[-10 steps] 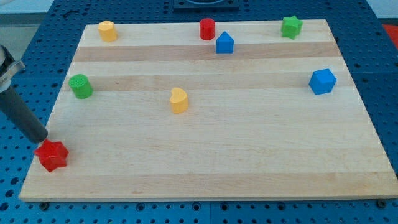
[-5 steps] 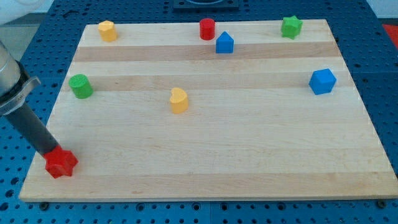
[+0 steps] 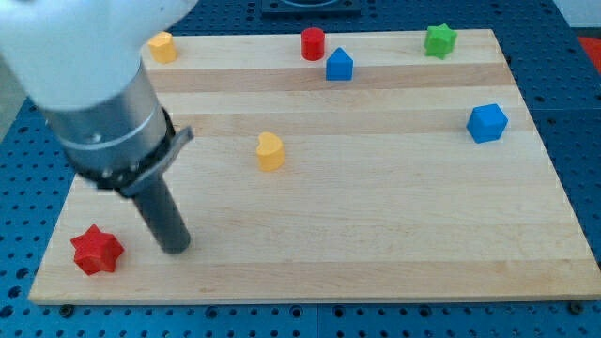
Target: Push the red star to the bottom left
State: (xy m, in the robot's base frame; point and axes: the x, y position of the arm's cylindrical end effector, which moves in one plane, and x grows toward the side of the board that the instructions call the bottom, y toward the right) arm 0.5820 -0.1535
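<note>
The red star (image 3: 97,250) lies on the wooden board (image 3: 376,216) near its bottom left corner. My tip (image 3: 176,248) rests on the board to the right of the star, a short gap away and not touching it. The rod rises up and to the left into the large arm body, which fills the view's upper left.
A yellow block (image 3: 269,151) sits mid-board. An orange-yellow block (image 3: 161,46), a red cylinder (image 3: 312,43), a blue block (image 3: 339,66) and a green star (image 3: 439,39) lie along the top. A blue cube (image 3: 486,123) is at the right. The arm hides the green cylinder's earlier spot.
The red star slid a little down and right, then stopped. My tip left the star's upper left side and swung right across the board; the arm now covers the green cylinder.
</note>
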